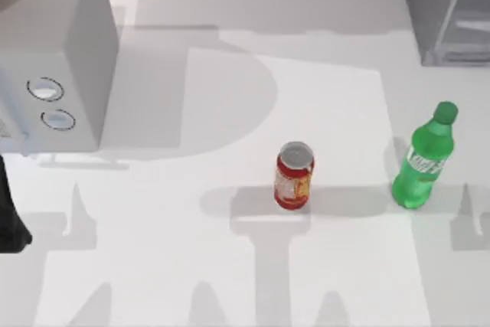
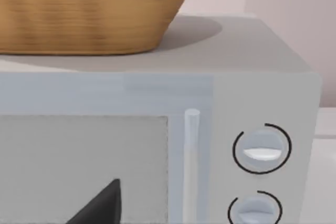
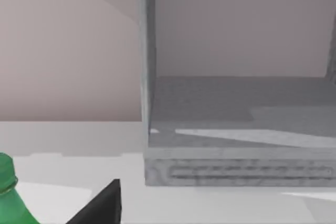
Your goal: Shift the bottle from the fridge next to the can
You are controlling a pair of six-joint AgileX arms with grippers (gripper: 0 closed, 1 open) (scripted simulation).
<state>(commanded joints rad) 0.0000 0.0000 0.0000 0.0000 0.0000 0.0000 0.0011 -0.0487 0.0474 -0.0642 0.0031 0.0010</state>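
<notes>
Top view: the bottle [image 1: 423, 160] stands upright on the counter [image 1: 230, 266] at middle right, well apart from the can [image 1: 294, 176] at centre, nothing between them. The fridge [image 1: 444, 9] fills the upper right, the white box [image 1: 53, 51] the upper left.

Left wrist view: a wicker basket [image 2: 89, 11] sits on the white box [image 2: 252, 77]; whether the left end effector [image 2: 100, 205] is spread, I cannot tell.

Right wrist view: the fridge [image 3: 236, 129] interior lies bare, the bottle [image 3: 10, 198] outside it; the right end effector [image 3: 100, 205] likewise cannot be judged.

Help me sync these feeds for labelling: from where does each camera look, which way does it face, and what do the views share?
Top view: above the table, looking down on the can, the bottle and the fridge; a dark piece of the left arm shows.
Left wrist view: faces the white box with two dials, a basket on top.
Right wrist view: faces the open fridge, the bottle at the edge.
Shared: bottle and fridge in top and right wrist views; the white box in top and left wrist views.
</notes>
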